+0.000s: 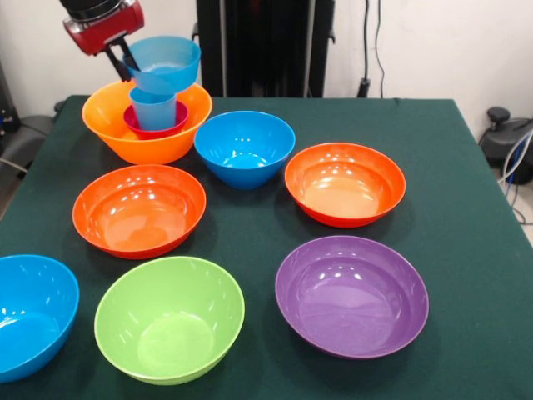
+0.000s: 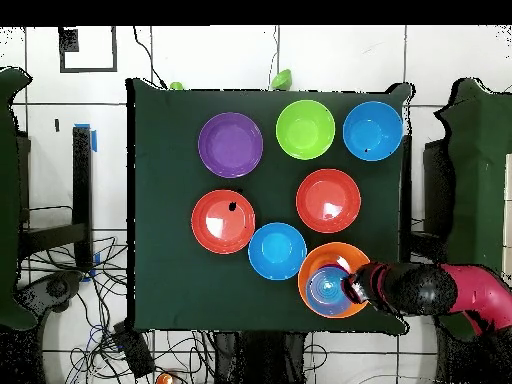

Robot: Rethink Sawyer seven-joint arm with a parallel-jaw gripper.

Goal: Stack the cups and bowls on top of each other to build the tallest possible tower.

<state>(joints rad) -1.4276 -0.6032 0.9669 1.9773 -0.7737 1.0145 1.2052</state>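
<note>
On the green table (image 1: 466, 217) the yellow-orange bowl (image 1: 125, 142) sits at the 10 o'clock corner in the front view. Inside it stands the magenta bowl (image 1: 141, 127), and in that the tumbler (image 1: 155, 108). The pale-blue bowl (image 1: 166, 62) hangs tilted just above the tumbler, its rim clamped by the gripper (image 1: 127, 60) at its 9 o'clock side

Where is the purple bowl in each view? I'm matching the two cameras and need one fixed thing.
Front view: the purple bowl sits near the bottom edge, right of centre.
Overhead view: it lies at upper left on the table.
Shared landmark: the lime green bowl is beside it in both.
</note>
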